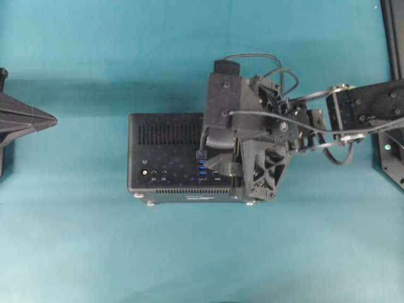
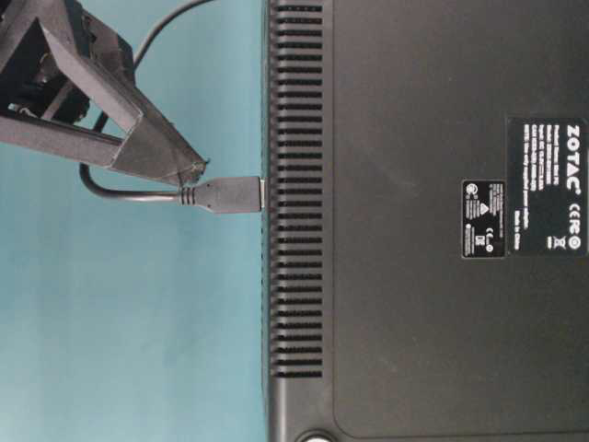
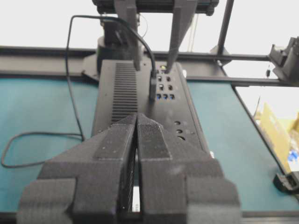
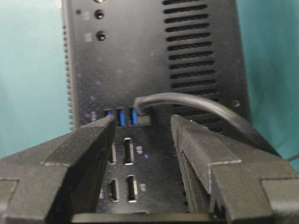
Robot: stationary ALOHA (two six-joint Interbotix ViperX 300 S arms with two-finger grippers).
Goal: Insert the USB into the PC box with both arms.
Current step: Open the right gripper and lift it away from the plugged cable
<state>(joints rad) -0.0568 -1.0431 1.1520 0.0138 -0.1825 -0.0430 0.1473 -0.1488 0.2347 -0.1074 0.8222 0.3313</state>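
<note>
The plug [image 2: 225, 195] of the USB cable [image 3: 70, 84] sits in a port on the PC box [image 1: 165, 132], which stands mid-table [image 1: 76, 252]. The right gripper [image 4: 140, 122] hovers just off the plug, jaws spread wide, holding nothing; the plug lies between its fingertips, untouched. The left gripper [image 3: 137, 122] is at the table's left edge, well apart from the box, jaws pressed together and empty.

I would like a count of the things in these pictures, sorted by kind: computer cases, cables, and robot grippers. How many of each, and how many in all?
Computer cases: 1, the PC box.
Cables: 1, the USB, its plug at the box's port panel.
Robot grippers: 2, the left gripper with jaws together, and the right gripper with jaws apart, holding nothing.
Total: 4
</note>
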